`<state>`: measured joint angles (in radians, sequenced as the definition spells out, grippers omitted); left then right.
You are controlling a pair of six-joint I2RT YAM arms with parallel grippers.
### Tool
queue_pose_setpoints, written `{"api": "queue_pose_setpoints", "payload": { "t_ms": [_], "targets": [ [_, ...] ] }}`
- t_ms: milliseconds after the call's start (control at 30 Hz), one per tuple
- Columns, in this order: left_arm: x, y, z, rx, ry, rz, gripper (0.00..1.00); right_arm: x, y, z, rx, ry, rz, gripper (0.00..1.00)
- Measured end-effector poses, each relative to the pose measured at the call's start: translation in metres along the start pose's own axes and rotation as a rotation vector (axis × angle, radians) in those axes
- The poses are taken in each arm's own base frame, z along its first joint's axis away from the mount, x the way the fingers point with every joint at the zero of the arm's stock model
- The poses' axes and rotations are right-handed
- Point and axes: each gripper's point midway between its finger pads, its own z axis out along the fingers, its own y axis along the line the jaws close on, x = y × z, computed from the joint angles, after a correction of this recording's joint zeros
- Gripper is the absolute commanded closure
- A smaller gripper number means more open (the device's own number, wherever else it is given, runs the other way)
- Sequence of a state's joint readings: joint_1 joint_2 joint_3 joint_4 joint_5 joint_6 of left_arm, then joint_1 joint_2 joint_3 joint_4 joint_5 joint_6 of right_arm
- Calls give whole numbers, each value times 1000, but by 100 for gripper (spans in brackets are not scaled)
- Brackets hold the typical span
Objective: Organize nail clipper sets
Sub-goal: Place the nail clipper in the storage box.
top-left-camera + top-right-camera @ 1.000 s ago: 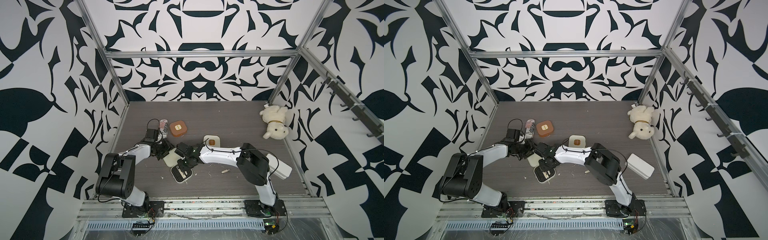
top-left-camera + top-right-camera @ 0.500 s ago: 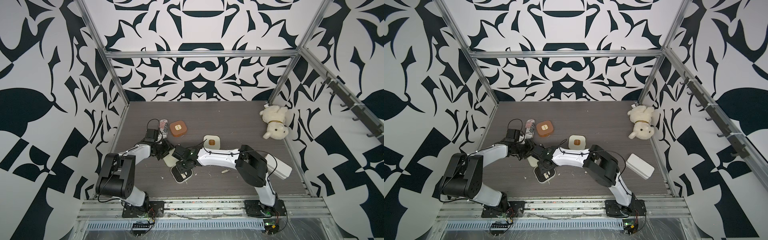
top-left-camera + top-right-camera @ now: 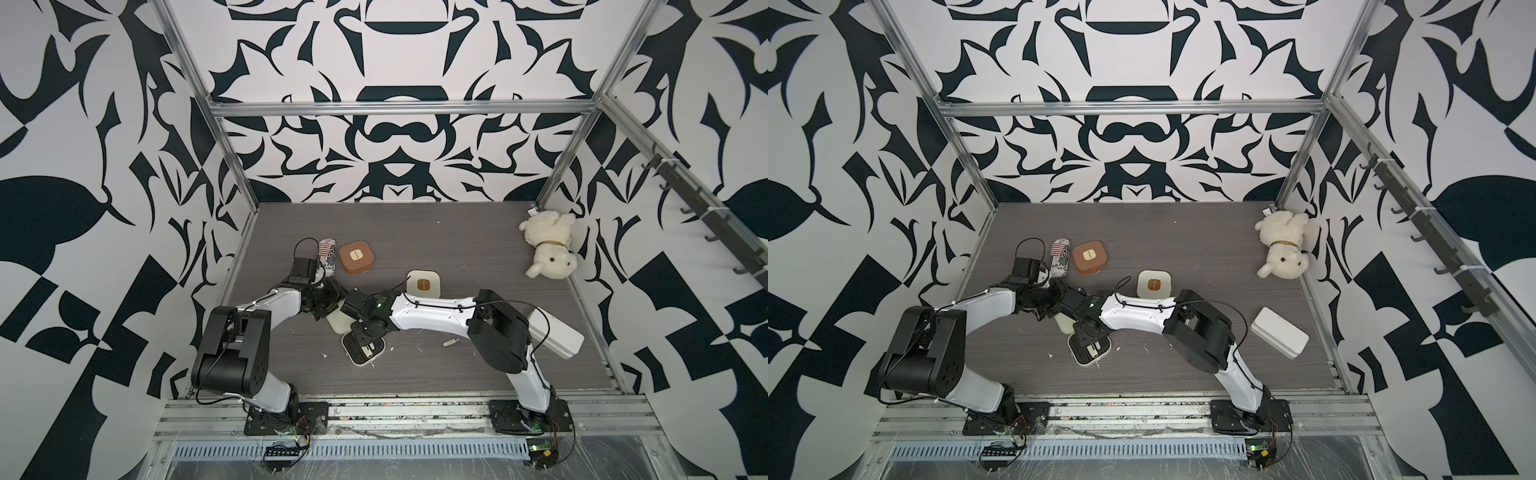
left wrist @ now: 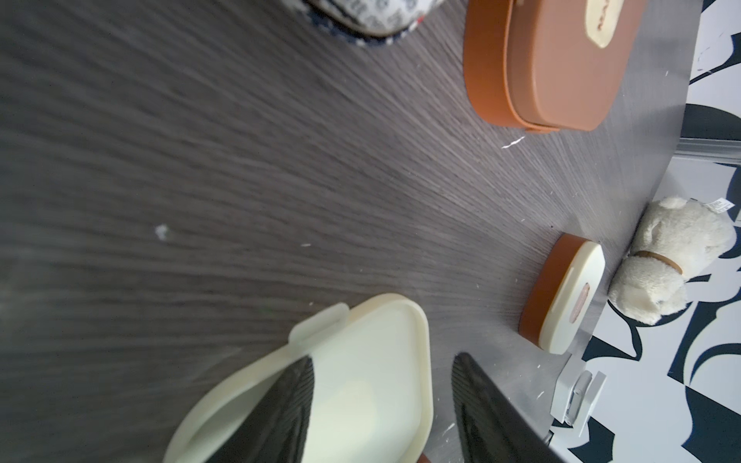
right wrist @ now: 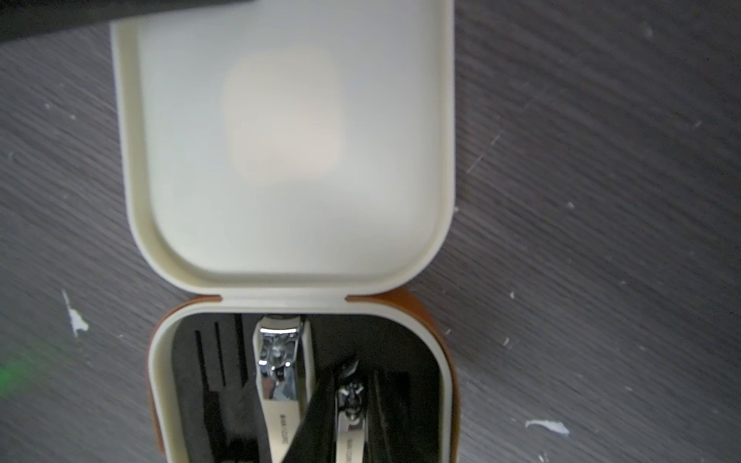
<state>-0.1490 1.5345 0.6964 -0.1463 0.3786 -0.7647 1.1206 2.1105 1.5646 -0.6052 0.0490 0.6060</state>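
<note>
Black-fingered and nearly pressed together, the right claw (image 5: 296,385) is seen lowered into the open case (image 5: 158,352). Its jaws are set either side of the smaller clipper (image 5: 278,360) on the black ribbed insert (image 5: 200,360). Whether the cream handle is pinched or merely flanked cannot be told. The larger clipper (image 5: 349,405) is lodged just beside it. The cream lid (image 5: 288,140) is laid open, toward 10 to 11 o'clock from the insert in both top views. There the left claw (image 4: 383,358) is found spread, one finger over the lid's inner face and the other past its rim, with nothing pinched. Seating the tools is judged to be the step in hand. Next, a clean let-go and a straight lift clear of the insert would be called for. After that, a trip is probably owed to the small pale piece (image 3: 450,343) lying at 3 o'clock, too small to be named. The brown case (image 3: 356,257) is parked shut at 12 o'clock, and the cream-lidded case (image 3: 424,283) sits shut between 1 and 2 o'clock. Part of the insert is cut off in the right wrist view, so free slots cannot be counted. From above, the insert is partly covered by the claw itself, and fingertip contact is hard to make out.
</note>
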Motion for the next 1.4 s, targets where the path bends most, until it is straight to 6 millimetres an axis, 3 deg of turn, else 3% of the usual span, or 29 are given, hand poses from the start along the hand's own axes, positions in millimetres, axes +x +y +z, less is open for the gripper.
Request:
{"api": "queue_pose_setpoints", "payload": {
  "t_ms": [867, 1067, 1200, 1400],
  "targets": [
    [1, 0, 1, 2, 5, -1, 41, -20, -3, -6, 11, -31, 15, 72],
    [1, 0, 1, 2, 5, -1, 41, -22, -3, -17, 3, -50, 16, 79],
    [1, 0, 1, 2, 5, -1, 40, -18, -5, -26, -4, -54, 20, 90],
    [1, 0, 1, 2, 6, -1, 40, -10, -4, -24, -14, -34, 21, 94]
  ]
}}
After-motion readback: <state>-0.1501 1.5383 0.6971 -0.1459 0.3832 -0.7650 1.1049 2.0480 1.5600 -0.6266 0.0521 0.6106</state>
